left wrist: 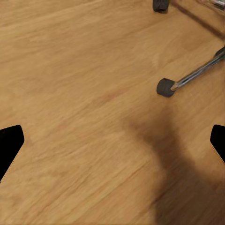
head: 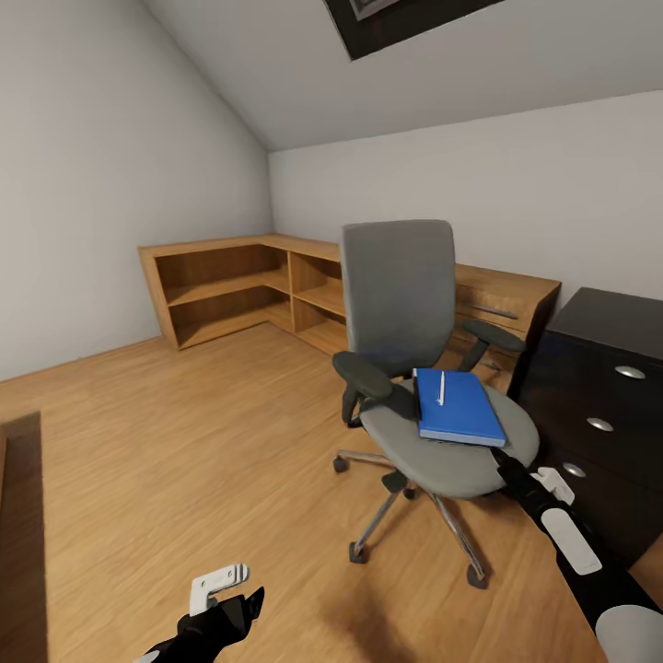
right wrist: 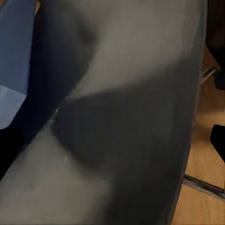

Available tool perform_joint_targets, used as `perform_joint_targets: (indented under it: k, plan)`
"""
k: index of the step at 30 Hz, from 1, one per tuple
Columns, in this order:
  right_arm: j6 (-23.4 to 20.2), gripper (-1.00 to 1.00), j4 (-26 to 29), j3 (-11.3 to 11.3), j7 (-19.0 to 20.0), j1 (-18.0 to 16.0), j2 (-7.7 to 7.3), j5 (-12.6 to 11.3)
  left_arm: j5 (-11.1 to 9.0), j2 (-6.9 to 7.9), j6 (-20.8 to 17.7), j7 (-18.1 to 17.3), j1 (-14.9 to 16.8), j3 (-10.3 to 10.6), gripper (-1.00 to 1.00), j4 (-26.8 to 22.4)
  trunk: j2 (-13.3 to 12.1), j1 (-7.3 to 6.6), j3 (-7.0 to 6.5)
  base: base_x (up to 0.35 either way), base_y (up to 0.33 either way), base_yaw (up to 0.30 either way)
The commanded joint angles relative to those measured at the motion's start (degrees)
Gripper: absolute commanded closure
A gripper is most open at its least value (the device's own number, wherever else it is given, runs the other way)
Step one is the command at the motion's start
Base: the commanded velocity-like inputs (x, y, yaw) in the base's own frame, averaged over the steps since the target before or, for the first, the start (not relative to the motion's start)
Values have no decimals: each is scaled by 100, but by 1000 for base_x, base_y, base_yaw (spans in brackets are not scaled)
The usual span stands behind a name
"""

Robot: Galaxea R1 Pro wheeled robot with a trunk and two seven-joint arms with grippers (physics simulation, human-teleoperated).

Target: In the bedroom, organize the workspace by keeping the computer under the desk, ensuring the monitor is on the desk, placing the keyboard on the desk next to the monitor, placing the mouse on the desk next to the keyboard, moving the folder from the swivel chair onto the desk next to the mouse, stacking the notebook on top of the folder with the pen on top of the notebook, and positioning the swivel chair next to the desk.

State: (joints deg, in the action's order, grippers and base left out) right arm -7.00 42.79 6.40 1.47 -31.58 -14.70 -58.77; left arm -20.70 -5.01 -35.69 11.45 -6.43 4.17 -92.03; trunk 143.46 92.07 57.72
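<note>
The swivel chair (head: 405, 304) stands mid-room, its grey seat (right wrist: 122, 117) facing me. A blue folder (head: 458, 407) lies on the seat with a white pen (head: 441, 388) on top; its blue edge (right wrist: 16, 56) shows in the right wrist view. My right gripper (head: 505, 459) reaches the seat's near rim just short of the folder, open (right wrist: 112, 145), nothing held. Low over the floor, my left gripper (head: 241, 610) hangs open (left wrist: 112, 140) near a chair castor (left wrist: 165, 87). The desk's dark drawer unit (head: 599, 405) stands right of the chair. Monitor, keyboard, mouse, computer and notebook are out of view.
A low wooden shelf unit (head: 239, 285) runs along the far walls and meets a light wooden dresser (head: 502, 304) behind the chair. The chrome chair legs (head: 456, 534) spread over the wood floor (head: 184, 460). A dark shape (head: 18, 534) sits at the left edge.
</note>
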Motion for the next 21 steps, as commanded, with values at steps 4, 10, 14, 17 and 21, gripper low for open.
perform_joint_targets:
  k: [4,10,14,17,21]
  plan:
    - [-31,-100,-95,11,3,3,2,-29,-62,0,-17,50,1,11,-100,-8,0,4,5,323,0,0]
    - [-29,-100,-95,11,3,3,2,-29,-65,-3,-17,50,1,13,-100,-6,0,4,5,287,0,0]
    - [-30,-100,-95,11,3,3,2,-25,-65,-5,-17,50,1,13,-100,22,0,4,5,56,0,0]
    - [-29,-100,-95,11,3,3,2,-24,-65,-8,-17,50,1,13,-100,26,0,4,5,7,0,0]
    - [-29,-100,-95,11,3,3,2,-21,-65,-6,-17,50,1,13,-100,27,0,4,5,2,0,0]
